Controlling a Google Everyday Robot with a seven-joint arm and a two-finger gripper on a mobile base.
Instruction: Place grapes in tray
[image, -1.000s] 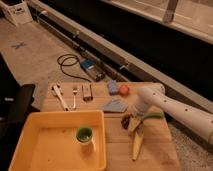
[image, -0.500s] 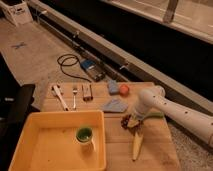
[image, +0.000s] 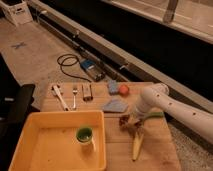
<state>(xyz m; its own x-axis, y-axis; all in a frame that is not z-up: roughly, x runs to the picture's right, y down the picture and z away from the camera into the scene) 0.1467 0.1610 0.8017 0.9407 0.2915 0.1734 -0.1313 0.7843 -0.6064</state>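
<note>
The grapes (image: 124, 122), a small dark reddish-brown bunch, are held in my gripper above the wooden table (image: 155, 155), just right of the tray. The tray (image: 55, 116) is a large yellow bin at the front left, with a green-lined cup (image: 84, 135) standing inside it. My gripper (image: 132, 123) hangs from the white arm (image: 165, 106), which reaches in from the right. The gripper is closed on the grapes. The arm's end hides part of the bunch.
A yellow-green pod (image: 136, 144) lies in front of the gripper. An orange fruit (image: 123, 89), a blue sponge (image: 113, 87) and a blue cloth (image: 115, 105) lie behind it. A white spoon (image: 60, 96), a fork (image: 75, 95) and a small box (image: 88, 92) lie at the back left. A cable (image: 67, 64) is on the floor.
The gripper has closed on the grapes and risen slightly with them. Everything else has stayed put.
</note>
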